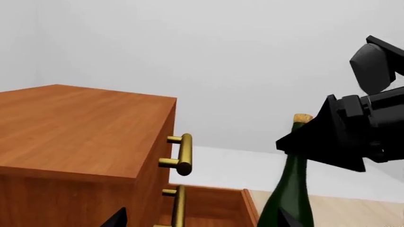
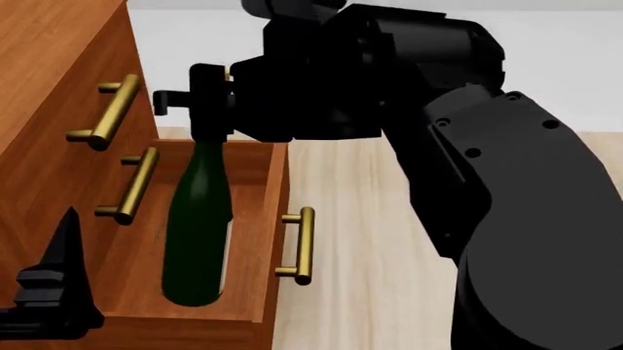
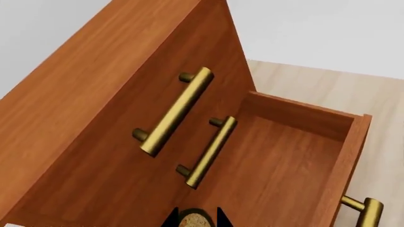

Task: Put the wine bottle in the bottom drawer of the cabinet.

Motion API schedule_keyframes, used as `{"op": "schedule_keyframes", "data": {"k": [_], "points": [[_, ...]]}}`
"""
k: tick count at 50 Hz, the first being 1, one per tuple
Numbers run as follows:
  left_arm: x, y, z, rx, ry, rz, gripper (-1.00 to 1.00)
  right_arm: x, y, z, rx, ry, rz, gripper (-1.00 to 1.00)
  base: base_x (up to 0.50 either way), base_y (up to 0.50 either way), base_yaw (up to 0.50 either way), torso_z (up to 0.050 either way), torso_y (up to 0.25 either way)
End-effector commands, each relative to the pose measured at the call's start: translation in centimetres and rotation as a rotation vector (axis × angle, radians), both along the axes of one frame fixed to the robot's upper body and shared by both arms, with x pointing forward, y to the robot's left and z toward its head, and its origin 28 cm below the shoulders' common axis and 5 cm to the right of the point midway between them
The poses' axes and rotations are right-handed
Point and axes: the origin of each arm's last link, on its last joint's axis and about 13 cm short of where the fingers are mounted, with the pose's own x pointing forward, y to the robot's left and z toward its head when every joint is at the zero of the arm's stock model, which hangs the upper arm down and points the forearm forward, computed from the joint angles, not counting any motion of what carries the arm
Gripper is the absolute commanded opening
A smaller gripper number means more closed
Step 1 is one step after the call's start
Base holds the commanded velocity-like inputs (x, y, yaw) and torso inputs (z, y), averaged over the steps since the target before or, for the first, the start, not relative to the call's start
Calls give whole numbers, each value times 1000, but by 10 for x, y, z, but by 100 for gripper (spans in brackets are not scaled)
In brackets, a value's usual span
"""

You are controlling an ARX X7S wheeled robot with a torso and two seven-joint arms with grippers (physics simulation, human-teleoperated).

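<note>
The bottom drawer of the cabinet stands pulled out, and the wine bottle hangs upright above it, neck pinched by the right gripper fingers. Left gripper (low beside the cabinet front): its opening cannot be judged. What remains, apparently: lower the bottle into the drawer, release, withdraw, perhaps close the drawer.

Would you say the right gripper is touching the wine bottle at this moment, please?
Touching. In the head view the right gripper closes around the neck of the wine bottle, which hangs upright above the open bottom drawer.
</note>
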Motion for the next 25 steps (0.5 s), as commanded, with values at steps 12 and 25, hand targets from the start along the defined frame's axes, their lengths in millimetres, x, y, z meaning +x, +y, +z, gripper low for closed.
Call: {"op": "schedule_keyframes", "data": {"k": [12,25], "points": [[0,-1,0,-5,-5,-9,100,-4,10,3,13,-10,77,-100,0,0,0,1,1],[-1,-3,0,1,-10,-19,100,-4,10,2,-5,-12,78,-100,0,0,0,0,0]]}}
